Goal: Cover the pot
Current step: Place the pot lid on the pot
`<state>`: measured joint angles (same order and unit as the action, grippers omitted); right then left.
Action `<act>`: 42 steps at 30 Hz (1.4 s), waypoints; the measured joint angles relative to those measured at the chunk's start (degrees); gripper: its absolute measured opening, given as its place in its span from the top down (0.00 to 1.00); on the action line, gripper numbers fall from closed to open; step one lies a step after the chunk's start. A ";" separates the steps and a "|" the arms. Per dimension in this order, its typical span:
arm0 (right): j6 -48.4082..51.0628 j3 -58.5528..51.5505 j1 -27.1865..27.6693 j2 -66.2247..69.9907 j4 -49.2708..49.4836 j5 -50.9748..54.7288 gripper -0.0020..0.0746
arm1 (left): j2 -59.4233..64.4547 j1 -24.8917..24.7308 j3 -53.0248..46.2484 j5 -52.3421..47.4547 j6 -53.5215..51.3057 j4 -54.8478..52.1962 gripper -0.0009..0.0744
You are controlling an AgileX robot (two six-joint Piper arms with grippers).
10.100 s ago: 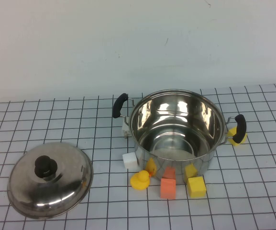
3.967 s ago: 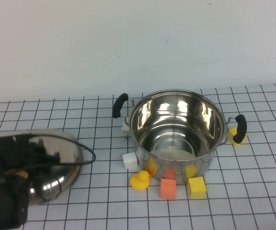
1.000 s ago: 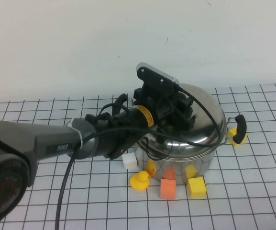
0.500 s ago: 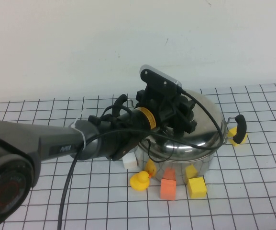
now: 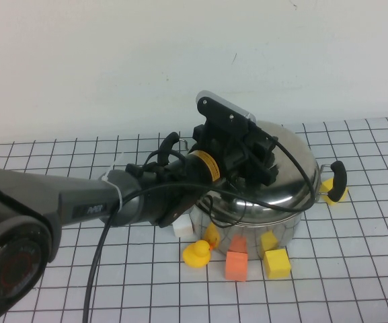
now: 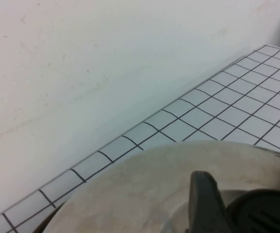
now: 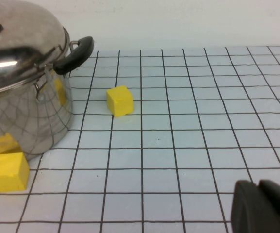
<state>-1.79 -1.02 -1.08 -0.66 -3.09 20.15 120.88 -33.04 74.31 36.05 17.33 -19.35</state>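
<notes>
Sitting lidded beneath left gripper point(image 5: 251, 161) jaws, pot point(image 5: 247, 225); right gripper point(image 7: 263, 206) aside.

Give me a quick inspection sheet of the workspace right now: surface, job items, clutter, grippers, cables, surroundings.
Surface: white gridded table, flat.
Job's things: pot upright; lid sits on its rim.
Clutter: yellow duck, orange block, yellow block and white block in front of the pot; another yellow block by its right handle.
Grippers: left gripper over the lid at the knob; right gripper low, to the right of the pot.
Cables: black cable along the left arm.
Surroundings: plain white wall.
</notes>
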 joint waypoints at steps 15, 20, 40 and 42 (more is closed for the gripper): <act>0.00 0.00 0.00 0.00 0.00 0.00 0.96 | 0.00 0.00 0.40 -2.98 -5.54 3.10 0.57; 0.00 0.00 0.00 0.00 0.00 0.00 0.96 | 0.00 0.00 0.53 -4.46 -5.37 4.10 0.57; 0.00 0.00 0.00 0.00 0.00 0.00 0.96 | 0.00 0.00 0.53 -4.12 0.45 4.10 0.57; 0.00 0.00 0.00 0.00 0.00 0.00 0.96 | 0.00 0.00 0.53 -3.86 0.45 4.10 0.57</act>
<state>-1.79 -1.02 -1.08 -0.66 -3.09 20.15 120.88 -33.04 74.84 32.19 17.78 -15.25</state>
